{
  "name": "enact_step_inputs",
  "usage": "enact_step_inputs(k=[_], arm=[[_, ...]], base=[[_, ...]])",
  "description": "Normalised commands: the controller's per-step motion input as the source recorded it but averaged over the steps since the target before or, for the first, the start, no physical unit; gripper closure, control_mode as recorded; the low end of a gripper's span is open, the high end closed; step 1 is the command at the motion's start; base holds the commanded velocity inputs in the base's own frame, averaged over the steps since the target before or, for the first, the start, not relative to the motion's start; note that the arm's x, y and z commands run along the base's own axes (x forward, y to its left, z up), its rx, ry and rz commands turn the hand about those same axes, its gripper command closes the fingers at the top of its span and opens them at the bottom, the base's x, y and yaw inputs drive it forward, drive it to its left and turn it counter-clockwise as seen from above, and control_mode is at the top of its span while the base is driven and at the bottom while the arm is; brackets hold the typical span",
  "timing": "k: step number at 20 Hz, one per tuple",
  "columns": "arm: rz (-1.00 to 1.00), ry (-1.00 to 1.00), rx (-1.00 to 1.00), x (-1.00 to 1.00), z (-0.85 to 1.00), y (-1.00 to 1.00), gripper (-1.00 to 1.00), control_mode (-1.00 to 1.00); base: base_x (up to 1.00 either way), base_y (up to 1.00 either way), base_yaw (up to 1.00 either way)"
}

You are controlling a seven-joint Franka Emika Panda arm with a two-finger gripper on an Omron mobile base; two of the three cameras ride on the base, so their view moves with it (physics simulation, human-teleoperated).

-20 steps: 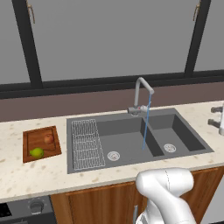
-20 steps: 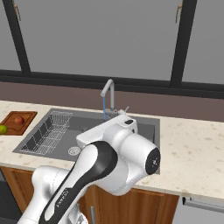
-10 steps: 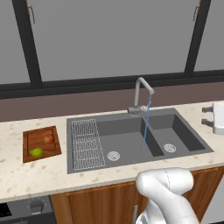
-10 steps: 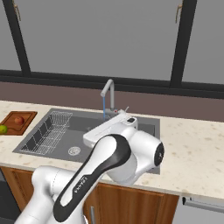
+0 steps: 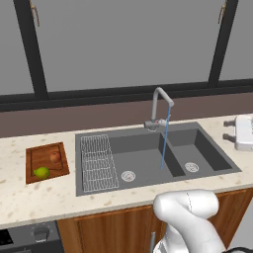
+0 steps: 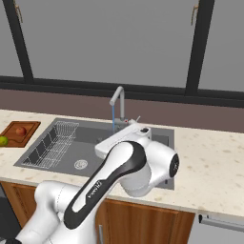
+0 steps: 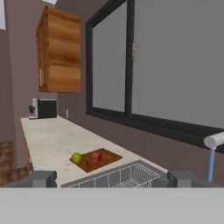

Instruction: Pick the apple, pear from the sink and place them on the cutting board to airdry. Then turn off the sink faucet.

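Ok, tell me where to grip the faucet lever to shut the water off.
Take the small side lever at the base of the sink faucet, coming from above and the front with the open jaws straddling it; it juts sideways, clear of the spout and of the water stream.

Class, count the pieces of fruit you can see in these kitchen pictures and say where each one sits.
2. The apple and the pear both lie on the cutting board, left of the sink; the pear is nearer the counter's front edge. None shows in the sink.
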Motion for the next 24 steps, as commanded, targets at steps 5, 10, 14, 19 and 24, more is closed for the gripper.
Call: enact_step_inputs(k=[5, 10, 14, 19, 24], arm=[[0.0, 0.0, 0.04, 0.38, -0.01, 0.02, -1.0, -1.0], [0.0, 0.0, 0.0, 0.33, -0.08, 0.02, -1.0, -1.0], [0.0, 0.0, 0.0, 0.26, -0.23, 0.01, -1.0, -1.0], [0.0, 0.0, 0.0, 0.29, -0.31, 0.03, -1.0, -1.0], [0.0, 0.0, 0.0, 0.31, -0.19, 0.06, -1.0, -1.0]], base=[[0.0, 0.0, 0.0], [0.0, 0.0, 0.0], [0.0, 0.0, 0.0], [0.0, 0.0, 0.0], [0.0, 0.0, 0.0]])
